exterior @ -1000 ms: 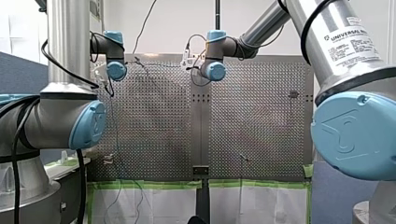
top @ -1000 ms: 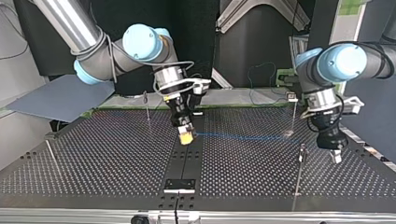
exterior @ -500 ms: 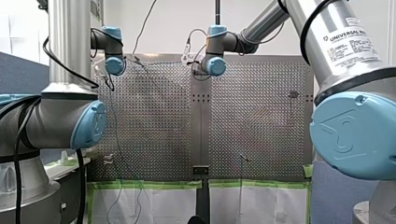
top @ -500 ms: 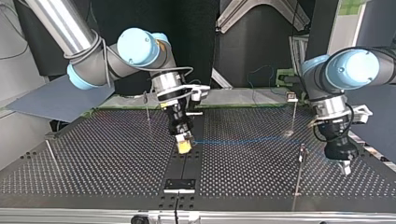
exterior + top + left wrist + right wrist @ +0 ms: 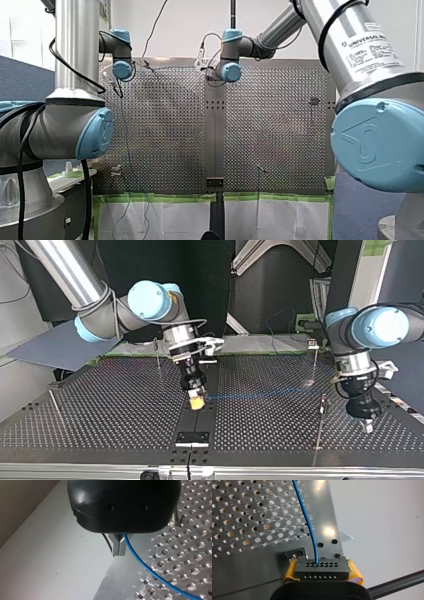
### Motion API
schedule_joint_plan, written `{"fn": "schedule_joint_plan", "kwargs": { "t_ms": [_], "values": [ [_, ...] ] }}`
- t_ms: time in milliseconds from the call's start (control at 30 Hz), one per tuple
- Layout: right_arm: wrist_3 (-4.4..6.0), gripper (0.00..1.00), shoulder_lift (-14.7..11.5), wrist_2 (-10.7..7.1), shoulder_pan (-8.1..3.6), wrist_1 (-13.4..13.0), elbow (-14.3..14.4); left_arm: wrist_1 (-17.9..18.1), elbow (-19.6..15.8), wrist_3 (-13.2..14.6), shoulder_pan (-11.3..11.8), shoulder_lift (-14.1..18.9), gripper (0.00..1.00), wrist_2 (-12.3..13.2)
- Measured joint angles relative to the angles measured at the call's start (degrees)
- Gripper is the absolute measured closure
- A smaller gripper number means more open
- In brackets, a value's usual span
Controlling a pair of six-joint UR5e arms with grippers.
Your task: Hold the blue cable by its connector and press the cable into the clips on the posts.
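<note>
Right wrist view: your right gripper (image 5: pixel 322 573) is pinching the connector (image 5: pixel 322 567). The blue cable (image 5: pixel 308 527) is running from the connector to your left gripper (image 5: pixel 119 551), its fingers (image 5: pixel 117 545) squeezing it. I'm judging no clip filled yet; all the pressing is waiting.

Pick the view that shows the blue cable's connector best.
Right wrist view: the connector is close up, clamped between yellow pads, blue cable leaving one hole. Top view shows only the pads; front view hides it; left wrist view shows just cable.
</note>
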Motion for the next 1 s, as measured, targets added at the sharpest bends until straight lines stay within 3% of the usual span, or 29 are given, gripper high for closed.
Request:
{"fn": "schedule_joint_plan", "kwargs": {
  "t_ms": [467,767,1000],
  "values": [
    [0.12,1.00,1.42,-0.12,-0.54,2.93,-5.22,-0.30,0.43,-0.13,0.68,-0.10,1.00,0.33],
    [0.09,1.00,2.73,-0.33,-0.97,3.65,-5.65,-1.20,1.00,-1.04,1.37,-0.67,1.00,1.75],
    [0.10,1.00,3.78,-0.57,-1.02,3.95,-5.66,-2.40,2.12,-1.36,1.52,-3.22,1.00,4.76]
  ]
}}
